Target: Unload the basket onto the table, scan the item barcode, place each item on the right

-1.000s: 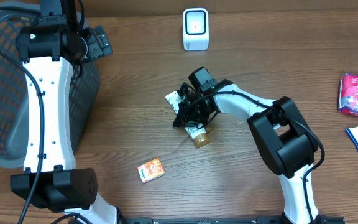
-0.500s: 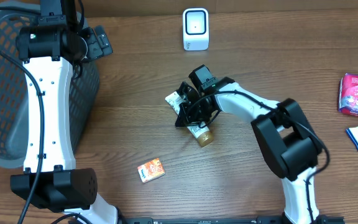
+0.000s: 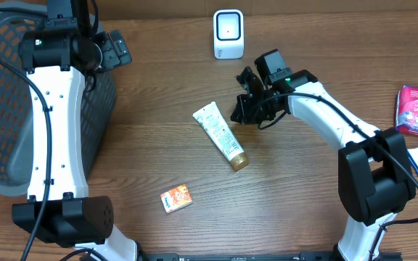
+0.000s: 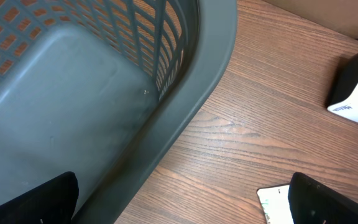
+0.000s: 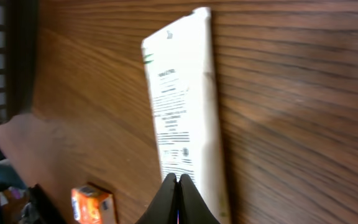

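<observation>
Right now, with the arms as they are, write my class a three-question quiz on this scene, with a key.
1. True or false: the right gripper is shut on the tube.
2. Which lies nearest the robot's side of the table? A tube; B orange box; C pink packet.
3. Fill in: the left gripper hangs open by the grey ____.
Key: 1 false, it is shut but empty; 2 B; 3 basket.
</observation>
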`<state>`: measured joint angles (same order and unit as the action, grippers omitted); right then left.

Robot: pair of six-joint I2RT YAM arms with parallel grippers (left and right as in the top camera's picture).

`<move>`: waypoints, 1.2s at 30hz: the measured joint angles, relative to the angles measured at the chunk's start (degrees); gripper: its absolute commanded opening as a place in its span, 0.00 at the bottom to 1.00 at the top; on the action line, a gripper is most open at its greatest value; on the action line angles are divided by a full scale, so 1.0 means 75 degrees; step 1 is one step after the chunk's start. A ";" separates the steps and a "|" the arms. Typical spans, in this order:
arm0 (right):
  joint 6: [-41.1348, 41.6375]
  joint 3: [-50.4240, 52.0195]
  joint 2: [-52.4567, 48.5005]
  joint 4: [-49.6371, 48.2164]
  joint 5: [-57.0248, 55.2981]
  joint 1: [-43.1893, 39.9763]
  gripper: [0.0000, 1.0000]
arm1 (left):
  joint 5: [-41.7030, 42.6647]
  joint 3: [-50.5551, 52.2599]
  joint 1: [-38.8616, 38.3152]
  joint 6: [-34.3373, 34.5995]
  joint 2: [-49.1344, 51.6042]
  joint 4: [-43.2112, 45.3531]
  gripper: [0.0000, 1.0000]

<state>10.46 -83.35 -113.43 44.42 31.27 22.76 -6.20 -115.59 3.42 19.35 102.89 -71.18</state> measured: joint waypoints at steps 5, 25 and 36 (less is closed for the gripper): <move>-0.0003 0.0350 -0.0102 -0.0017 -0.0125 0.0073 0.04 | 0.0000 0.0000 0.0000 0.0000 0.0000 0.0000 1.00; -0.0015 0.1029 -0.0175 -0.0341 -0.0221 0.0219 0.04 | 0.0000 0.0000 0.0000 0.0000 0.0000 0.0000 1.00; 0.1180 0.1032 -0.0096 0.1148 -0.0466 0.0513 0.04 | 0.0000 0.0000 0.0000 0.0000 0.0000 0.0003 1.00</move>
<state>19.31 -75.61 -114.15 53.04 27.77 26.61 -6.20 -115.59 3.42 19.35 102.89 -71.16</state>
